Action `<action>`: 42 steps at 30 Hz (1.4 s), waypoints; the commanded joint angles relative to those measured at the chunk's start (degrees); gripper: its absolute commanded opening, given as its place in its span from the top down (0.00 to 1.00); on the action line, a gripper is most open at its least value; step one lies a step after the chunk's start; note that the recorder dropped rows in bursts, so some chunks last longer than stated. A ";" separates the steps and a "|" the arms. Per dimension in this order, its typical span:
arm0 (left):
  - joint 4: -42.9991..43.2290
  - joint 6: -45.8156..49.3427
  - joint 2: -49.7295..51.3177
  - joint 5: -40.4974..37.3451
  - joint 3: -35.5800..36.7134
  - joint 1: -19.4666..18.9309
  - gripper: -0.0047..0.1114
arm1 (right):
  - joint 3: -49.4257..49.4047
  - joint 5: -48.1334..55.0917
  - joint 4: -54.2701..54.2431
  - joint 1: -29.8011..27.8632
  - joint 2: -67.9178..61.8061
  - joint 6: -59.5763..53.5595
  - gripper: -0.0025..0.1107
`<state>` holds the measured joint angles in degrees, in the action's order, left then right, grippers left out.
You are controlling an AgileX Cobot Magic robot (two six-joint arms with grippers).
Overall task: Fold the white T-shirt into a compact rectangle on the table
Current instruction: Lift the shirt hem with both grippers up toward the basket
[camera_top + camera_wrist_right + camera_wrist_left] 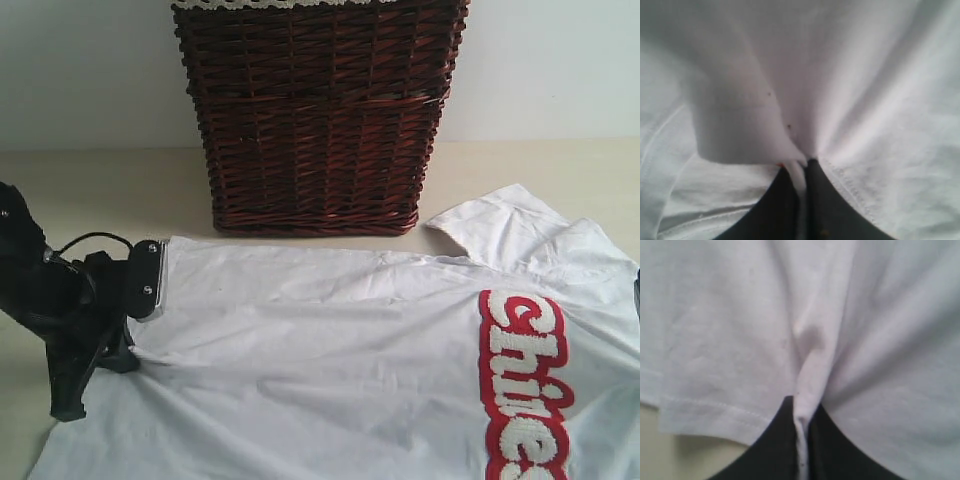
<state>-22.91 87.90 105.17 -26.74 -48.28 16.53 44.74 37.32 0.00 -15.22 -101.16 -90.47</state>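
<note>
Left gripper (801, 409) is clamped tight on a pinch of the thin white cotton T-shirt (715, 340). In its wrist view the two black fingers (772, 445) sit nearly together w/ a narrow ridge of cloth squeezed btwn them, and creases fan away from the tips. A stitched hem runs just beside that pinch, w/ a strip of the pale beige matte table (655, 455) showing past it. In the exterior view the same gripper (130, 345) bites the shirt's edge, and the T-shirt (330, 340) spreads away from it, mostly flat on the table (100, 190), toward the other arm. Right gripper (802, 167) is likewise closed on shirt fabric, its black fingers (832, 210) nearly touching w/ a thin fold btwn them. A double-stitched seam lies right next to its tips, and a folded flap of cloth sits just ahead of them. Red chest band w/ fuzzy white letters (525, 385) lies at the end of the shirt far from the left gripper. Dark brown wicker basket (320, 120) w/ pale lace trim stands on the table just past the shirt's far edge, apart from the left gripper.
</note>
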 commanded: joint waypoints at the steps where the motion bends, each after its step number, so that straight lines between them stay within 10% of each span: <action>1: 1.06 -1.49 -4.63 6.74 0.36 -0.02 0.96 | -0.36 -2.43 -1.18 -0.18 4.19 -2.97 0.98; 20: -3.47 -3.15 -35.55 18.68 0.36 -0.27 0.96 | -0.36 -11.11 -28.92 -0.18 27.47 -21.04 0.98; 30: -3.83 -9.73 -49.47 24.09 0.36 -7.77 0.96 | 7.50 -17.62 -50.55 -0.18 33.50 -23.13 0.98; 42: 1.10 -10.08 -57.98 13.28 0.36 -12.48 0.96 | 12.35 -14.95 -52.48 -0.18 35.49 -19.75 0.98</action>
<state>-23.98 78.56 49.79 -14.76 -47.80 5.23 56.39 25.65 -52.32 -15.02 -67.03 -111.11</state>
